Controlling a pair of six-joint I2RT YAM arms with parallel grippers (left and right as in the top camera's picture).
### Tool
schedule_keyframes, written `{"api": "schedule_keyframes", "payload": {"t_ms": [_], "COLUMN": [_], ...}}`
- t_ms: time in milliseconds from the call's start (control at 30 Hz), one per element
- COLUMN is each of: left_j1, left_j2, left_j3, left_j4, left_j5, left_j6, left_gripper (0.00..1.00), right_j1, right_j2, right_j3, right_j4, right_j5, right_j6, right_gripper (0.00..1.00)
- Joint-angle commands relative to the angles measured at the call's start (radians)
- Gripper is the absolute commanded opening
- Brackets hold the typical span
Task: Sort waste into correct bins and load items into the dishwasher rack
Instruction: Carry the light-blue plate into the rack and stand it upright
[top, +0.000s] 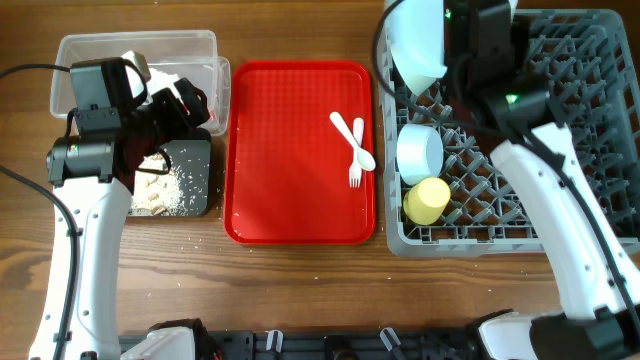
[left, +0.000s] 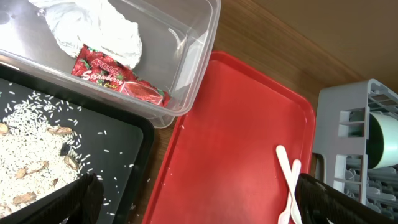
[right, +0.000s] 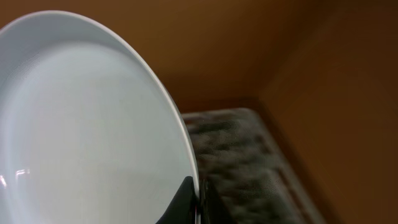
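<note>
Cutlery is what you've got left to load, going by the overhead. The spoon (top: 345, 130) and fork (top: 355, 170) lie crossed on the red tray (top: 290, 200), close to its right edge. Right of the tray sits the rack (top: 600, 120), with a bowl (top: 420, 150) on its side and a yellow cup (top: 427, 200) in the column nearest the tray.

Your right gripper (top: 447, 45) is over the rack's far corner on the tray side. It has a pale plate (top: 415, 50) pinched by the rim and hanging on edge, I'd guess so it can drop between the pegs. That arm reaches up from the near side, right across the rack.

Left of the tray, your left gripper (top: 185, 105) hovers where the clear tub (top: 100, 50) meets the black tray (top: 195, 200).

Left wrist cam: the fingers (left: 62, 202) are spread wide with nothing between them. The napkin (left: 93, 28) and red wrapper (left: 118, 78) are in the tub and the scraps (left: 25, 155) are in the black tray, so the waste looks sorted to me. The wrist is angled toward the red tray, with the cutlery in view.

Right wrist cam: a dark finger (right: 186, 199) is pressed hard on the plate's rim, so it's clamped on. The rack is a blur behind the plate, so I'd say the plate isn't seated yet.
</note>
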Motion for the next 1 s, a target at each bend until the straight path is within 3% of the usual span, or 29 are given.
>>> {"api": "schedule_keyframes", "payload": {"t_ms": [0, 367, 533, 633, 733, 800, 867, 967], "left_j1": [0.004, 0.004, 0.004, 0.004, 0.004, 0.004, 0.004, 0.004], "left_j2": [0.005, 0.005, 0.005, 0.005, 0.005, 0.005, 0.005, 0.005], "left_j3": [0.016, 0.016, 0.016, 0.016, 0.016, 0.016, 0.016, 0.016], "left_j4": [0.003, 0.003, 0.003, 0.003, 0.003, 0.003, 0.003, 0.003], "left_j5": [-0.006, -0.006, -0.006, -0.006, -0.006, -0.006, -0.006, -0.005], "left_j6": [0.004, 0.004, 0.004, 0.004, 0.004, 0.004, 0.004, 0.004], "left_gripper": [1.0, 1.0, 1.0, 1.0, 1.0, 1.0, 1.0, 1.0], "right_j1": [-0.051, -0.102, -0.102, -0.102, -0.102, -0.102, -0.102, -0.101], "right_j2": [0.081, 0.288, 0.327, 0.343, 0.344, 0.34, 0.327, 0.282], "right_j3": [-0.028, -0.039, -0.057, -0.06, -0.06, -0.06, -0.058, -0.028], "right_j4": [-0.002, 0.021, 0.008, -0.001, 0.0, 0.011, 0.028, 0.025], "right_j5": [0.216, 0.267, 0.146, 0.045, -0.032, -0.047, -0.047, -0.076], "right_j6": [-0.114, -0.219, -0.219, -0.217, -0.213, -0.194, -0.19, -0.192], "right_gripper": [0.04, 0.04, 0.05, 0.21, 0.43, 0.71, 0.89, 1.0]}}
